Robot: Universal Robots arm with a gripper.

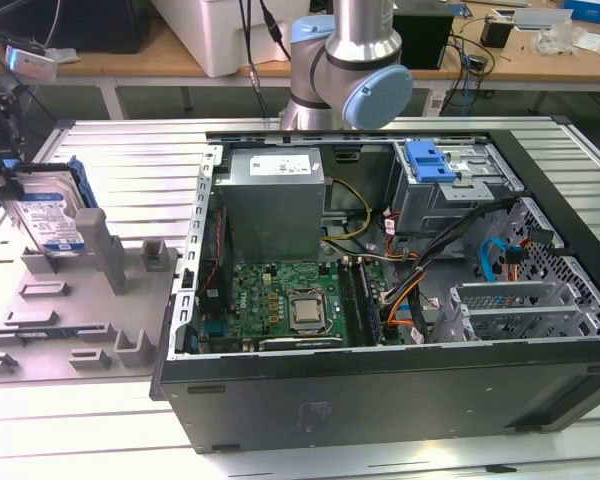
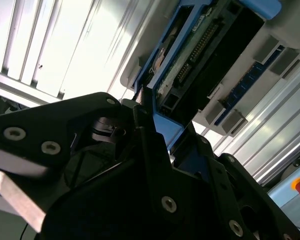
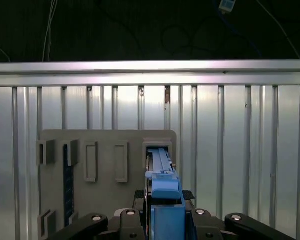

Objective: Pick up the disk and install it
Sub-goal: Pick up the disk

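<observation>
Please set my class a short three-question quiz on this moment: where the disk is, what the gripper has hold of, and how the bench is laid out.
1. True or false: the disk already sits inside the computer case.
2. What is the gripper shut on? A: the disk's blue carrier frame. B: a screwdriver. C: nothing, it is open.
3. Fill in: in the exterior view, the grey holder plate lies to the exterior view's ____ of the computer case.
Key: 1 false, the disk stands at the grey holder plate, outside the computer case. 2 A. 3 left.
</observation>
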